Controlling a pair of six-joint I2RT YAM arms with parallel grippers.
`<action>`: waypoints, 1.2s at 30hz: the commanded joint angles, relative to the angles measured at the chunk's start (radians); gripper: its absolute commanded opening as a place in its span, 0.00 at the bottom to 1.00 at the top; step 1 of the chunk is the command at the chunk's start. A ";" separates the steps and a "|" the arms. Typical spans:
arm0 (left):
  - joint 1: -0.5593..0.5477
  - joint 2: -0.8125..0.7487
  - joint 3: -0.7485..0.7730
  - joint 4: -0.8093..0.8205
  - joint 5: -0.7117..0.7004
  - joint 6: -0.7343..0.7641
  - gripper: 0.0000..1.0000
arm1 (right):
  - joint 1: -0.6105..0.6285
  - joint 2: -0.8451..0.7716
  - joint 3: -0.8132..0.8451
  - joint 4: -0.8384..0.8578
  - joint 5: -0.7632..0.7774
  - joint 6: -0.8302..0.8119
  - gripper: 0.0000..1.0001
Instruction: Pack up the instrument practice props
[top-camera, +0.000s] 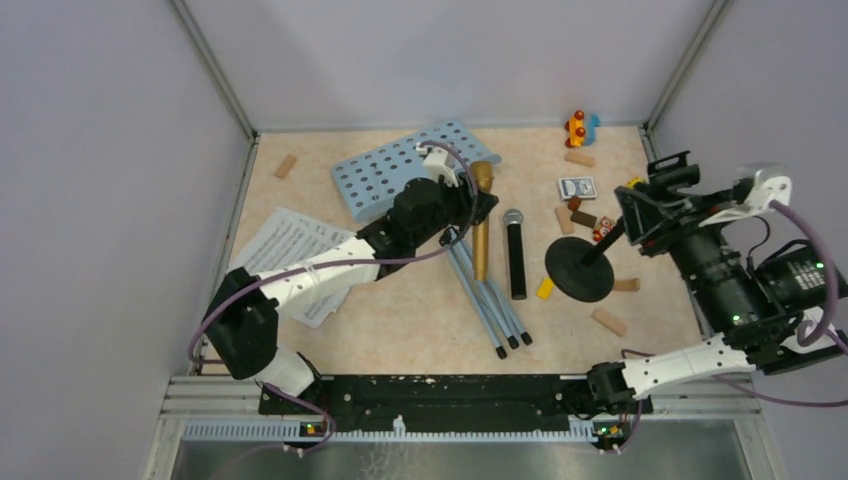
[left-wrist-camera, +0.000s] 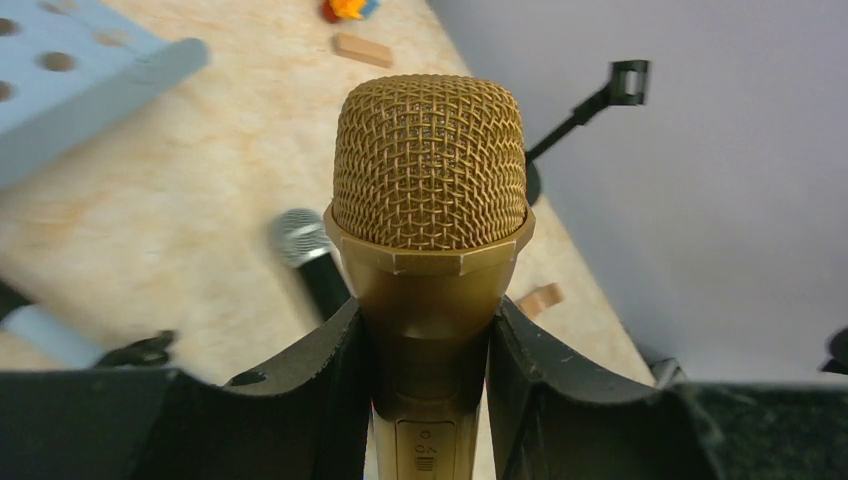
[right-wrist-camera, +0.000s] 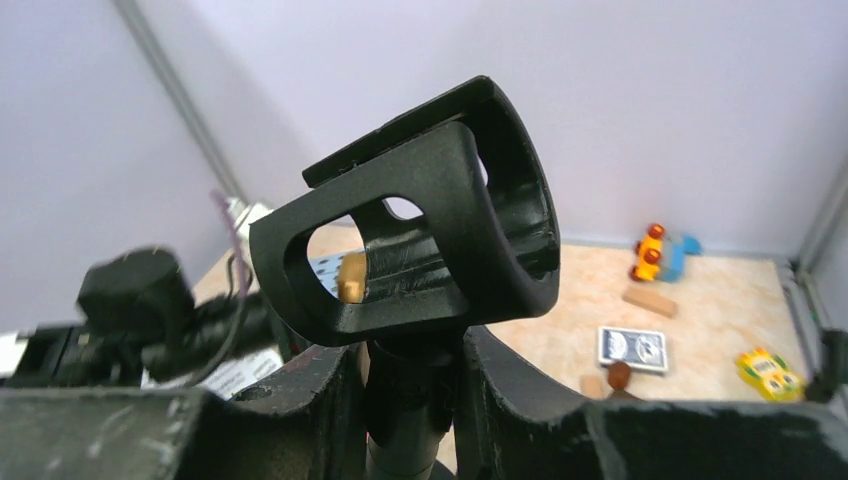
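**Both arms gripping props**

Left wrist view: the left jaws clamped the gold microphone (left-wrist-camera: 430, 200) below its head. Right wrist view: the right jaws clamped the mic holder (right-wrist-camera: 420, 240) under its clip. The overhead view showed its round base (top-camera: 580, 270), beside the black microphone (top-camera: 515, 255) on the desk (top-camera: 420, 320).

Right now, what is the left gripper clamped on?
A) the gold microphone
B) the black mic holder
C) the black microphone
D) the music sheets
A: the left wrist view shows the left gripper closed on the body of the gold microphone, just below its mesh head.
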 joint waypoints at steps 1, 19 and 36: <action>-0.091 0.099 0.008 0.234 -0.121 -0.073 0.00 | 0.004 -0.045 0.017 0.245 0.091 -0.231 0.00; -0.159 0.481 0.244 0.094 -0.528 -0.230 0.00 | 0.004 -0.010 -0.130 0.116 0.057 -0.146 0.00; -0.134 0.622 0.264 0.029 -0.338 -0.231 0.18 | 0.004 -0.042 -0.198 0.063 0.073 -0.034 0.00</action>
